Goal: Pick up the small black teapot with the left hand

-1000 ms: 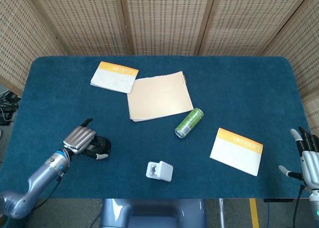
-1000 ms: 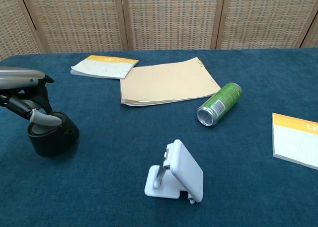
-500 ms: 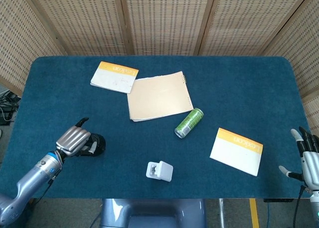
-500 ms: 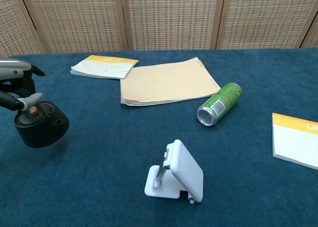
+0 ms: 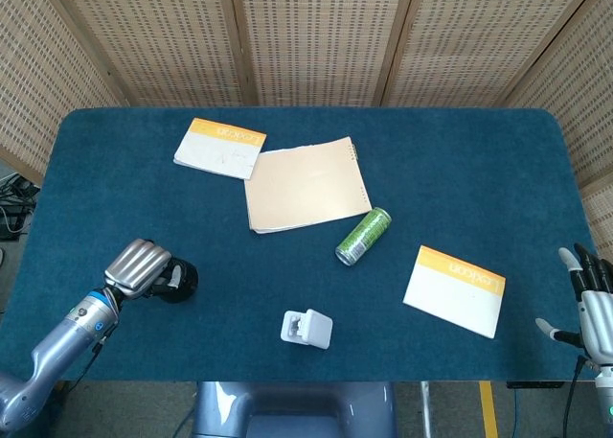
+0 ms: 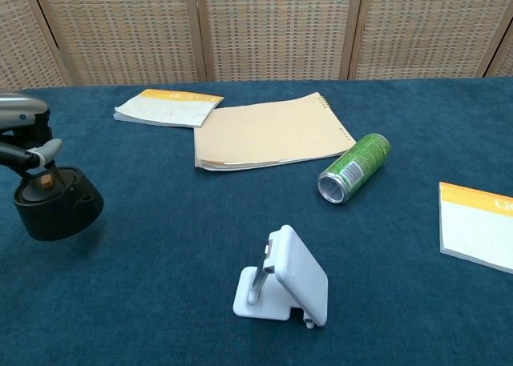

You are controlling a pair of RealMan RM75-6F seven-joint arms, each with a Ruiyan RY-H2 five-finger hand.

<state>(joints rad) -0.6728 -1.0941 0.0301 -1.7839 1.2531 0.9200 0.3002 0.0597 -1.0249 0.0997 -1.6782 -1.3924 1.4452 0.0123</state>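
Right hand point(image 5: 594, 304): near right corner, off the surface's edge, fingers spread apart, holding nothing.
White stand point(image 6: 282, 289): near centre, propped up on the blue surface point(image 5: 460, 179).
Left hand point(image 5: 139, 267): near left, fingers curled over the teapot's top, gripping it.
Small black teapot point(image 6: 52, 205): near left, upright in that grip; cannot tell if it clears the cloth.
Orange-edged pad point(image 5: 454, 290): right, flat.
Green can point(image 6: 354, 167): centre, on its side.
Tan notebook point(image 5: 306, 185): beyond the can.
Second pad point(image 5: 219, 148): far left.
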